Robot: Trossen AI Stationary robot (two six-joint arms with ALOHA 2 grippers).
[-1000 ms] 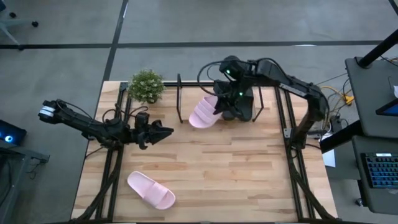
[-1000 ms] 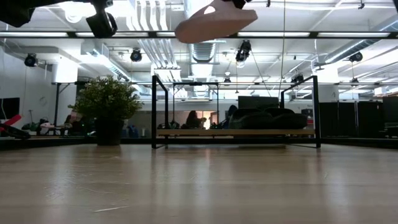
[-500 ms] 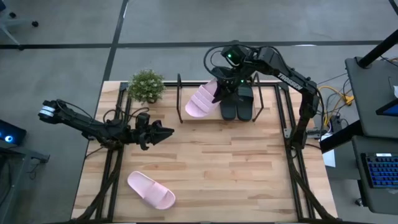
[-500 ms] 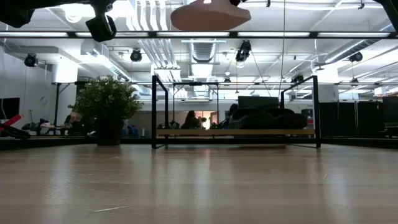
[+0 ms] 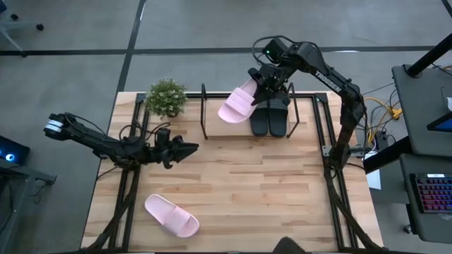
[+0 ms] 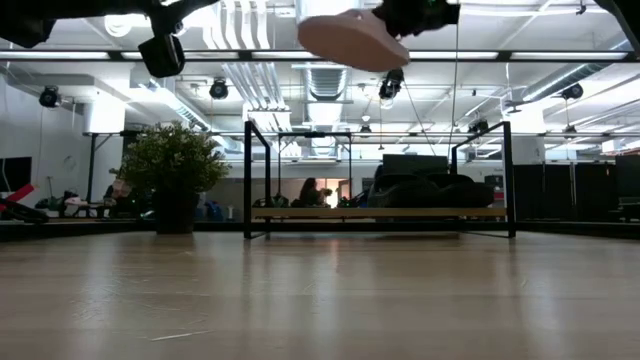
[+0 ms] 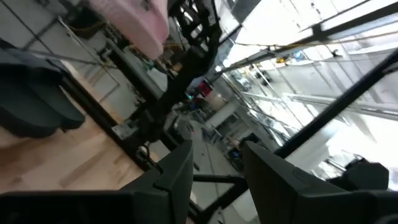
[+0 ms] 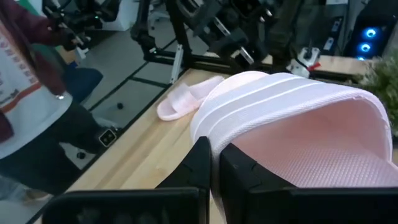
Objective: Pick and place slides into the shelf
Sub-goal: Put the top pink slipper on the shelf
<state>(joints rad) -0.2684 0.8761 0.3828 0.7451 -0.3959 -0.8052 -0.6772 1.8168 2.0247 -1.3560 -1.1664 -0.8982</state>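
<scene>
My right gripper [image 5: 264, 82] is shut on a pale pink slide [image 5: 236, 104] and holds it in the air above the shelf's left half [image 5: 205, 113]. The slide also shows in the low view [image 6: 350, 38] and in the right wrist view [image 8: 292, 118]. The black pair [image 5: 272, 120] rests sole down on the right part of the shelf's board [image 6: 300, 212]. The other pink slide [image 5: 171, 216] lies sole down on the table's near left. My left gripper [image 5: 189, 149] is open and empty, high over the table's left middle. My right gripper pinches the pink slide between its two fingers [image 8: 198, 163] at one side of the wide strap [image 8: 214, 127], close to where the strap meets the sole. The slide is lifted clear and sticks out from the fingers toward the table's left, tilted.
A potted plant [image 5: 166, 97] stands at the far left beside the shelf. A person [image 8: 25, 93] stands off the table in the right wrist view. Bare wooden tabletop [image 5: 268, 190] lies between the shelf and the near edge.
My right gripper has carried the pink slide toward the table's far edge and a little to the right, from over the shelf's front to above the shelf. The slide has stayed clear of everything and has tipped a little in the hold.
</scene>
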